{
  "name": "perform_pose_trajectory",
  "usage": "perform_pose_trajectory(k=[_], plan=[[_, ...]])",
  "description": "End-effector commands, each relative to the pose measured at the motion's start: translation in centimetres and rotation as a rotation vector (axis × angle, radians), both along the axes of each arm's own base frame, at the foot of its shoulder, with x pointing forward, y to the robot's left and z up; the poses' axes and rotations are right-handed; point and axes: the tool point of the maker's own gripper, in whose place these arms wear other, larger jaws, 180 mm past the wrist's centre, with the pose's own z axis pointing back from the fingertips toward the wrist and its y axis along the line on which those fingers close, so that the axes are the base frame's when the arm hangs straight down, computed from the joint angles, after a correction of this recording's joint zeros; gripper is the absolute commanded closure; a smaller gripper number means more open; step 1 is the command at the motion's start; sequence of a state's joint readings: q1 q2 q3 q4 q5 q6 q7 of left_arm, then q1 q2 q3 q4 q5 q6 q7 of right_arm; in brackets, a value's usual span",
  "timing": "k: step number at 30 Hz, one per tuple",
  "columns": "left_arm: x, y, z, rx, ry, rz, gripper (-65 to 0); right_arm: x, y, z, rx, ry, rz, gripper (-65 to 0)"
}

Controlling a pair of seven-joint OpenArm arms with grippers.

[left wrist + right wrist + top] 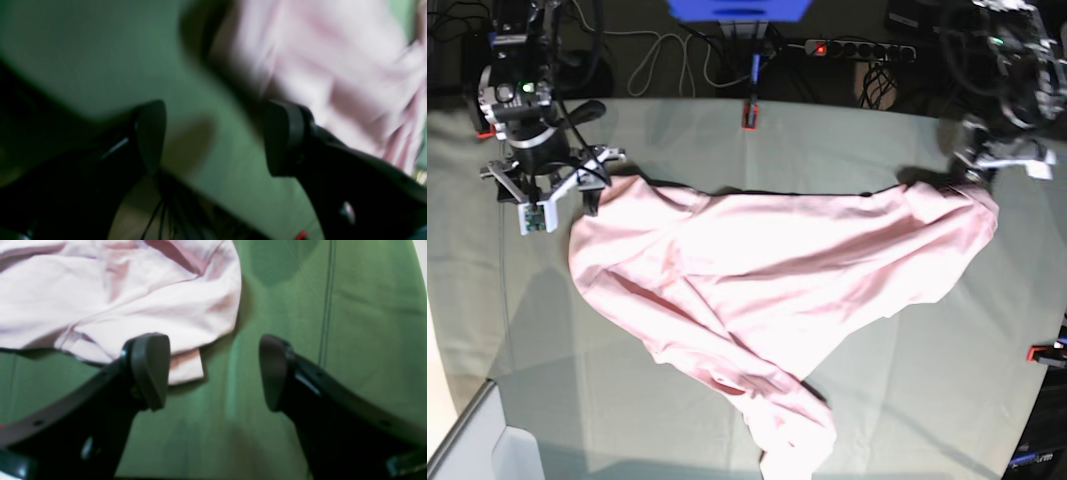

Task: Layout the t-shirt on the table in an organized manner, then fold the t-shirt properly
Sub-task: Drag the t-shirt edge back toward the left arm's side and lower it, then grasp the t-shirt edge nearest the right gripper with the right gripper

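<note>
Across the table (727,140) the t-shirt (757,280) lay limp and rumpled, light soft cotton best pinched at a hem corner; left gripper (213,136) and right gripper (213,371) both gaped empty beside its ends.

The left gripper (213,136) is seen with its jaws spread apart and nothing between them, above the green surface (100,60); the blurred pink t-shirt (333,66) is seen beyond the right jaw
</note>
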State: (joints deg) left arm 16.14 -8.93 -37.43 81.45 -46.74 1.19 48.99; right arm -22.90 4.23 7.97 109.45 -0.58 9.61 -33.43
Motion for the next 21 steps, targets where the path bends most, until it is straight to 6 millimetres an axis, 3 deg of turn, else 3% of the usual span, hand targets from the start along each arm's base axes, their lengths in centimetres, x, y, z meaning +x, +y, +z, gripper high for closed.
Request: perform_pose_trajectory(k=[1,10,12,16,21], plan=[[1.4,0.8,1.3,0.044,-0.036,-0.009,-43.5,0.5,-0.1,0.9,-0.003,-0.038,0.002,-42.2],[1.9,1.1,1.2,0.101,-0.017,-0.020,-43.2,0.5,-0.5,0.9,-0.011,-0.037,-0.001,-42.2],[2.4,1.2,1.4,0.106,-0.025,-0.021,-39.3,0.5,-0.5,0.9,-0.012,-0.037,-0.003,-42.2],[3.9,1.7,2.3,0.134,-0.091,0.013,-25.3,0.5,-0.5,1.0,-0.011,-0.038,-0.001,-42.2],[5.0,2.0,3.0,0.160,-0.136,0.033,-24.5,0.5,-0.5,1.0,-0.012,-0.039,-0.003,-42.2]])
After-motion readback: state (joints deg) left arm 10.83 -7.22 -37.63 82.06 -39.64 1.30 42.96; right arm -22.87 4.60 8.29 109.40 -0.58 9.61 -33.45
